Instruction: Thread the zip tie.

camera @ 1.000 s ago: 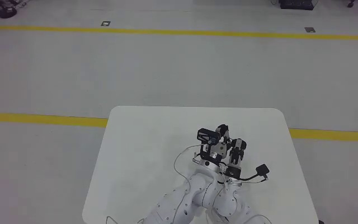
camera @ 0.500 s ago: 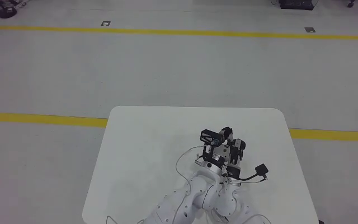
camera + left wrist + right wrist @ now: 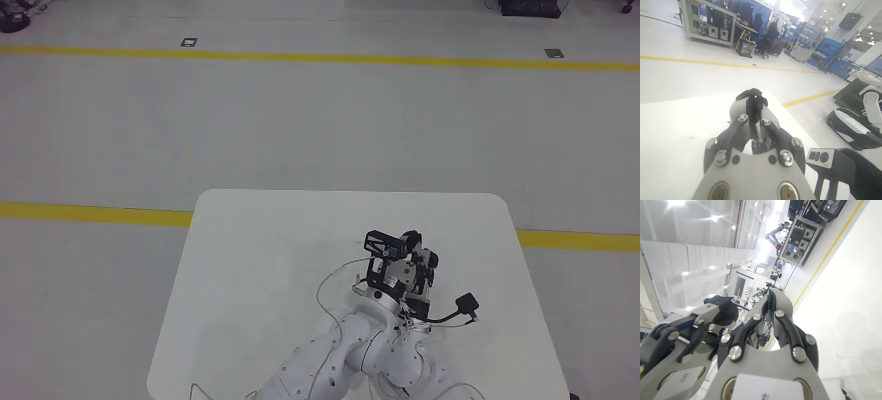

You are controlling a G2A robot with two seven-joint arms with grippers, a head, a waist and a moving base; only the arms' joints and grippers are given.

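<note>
Over the far right part of the white table (image 3: 260, 260), the left gripper (image 3: 405, 243) and the right gripper (image 3: 430, 262) stand side by side and close together above the surface, well apart from the table's left edge. The left gripper is the one nearer the table's middle. Its own wrist view shows its jaws brought fully together, the black pads (image 3: 755, 106) pressed face to face with no gap between them. Whether anything is caught between those pads cannot be told. The right wrist view shows this gripper just beside the right one, with one dark pad turned toward it. The right gripper, on the side of the table's right edge, has its jaws drawn narrow. Its two pale fingers meet at the tips and leave a slim dark slot lower down. In that slot runs a thin pale strip, taken to be the zip tie (image 3: 769, 303). It lies lengthwise along the ribbed inner faces and is pinched between the fingers. Its ends cannot be made out, nor whether it reaches the left gripper.
</note>
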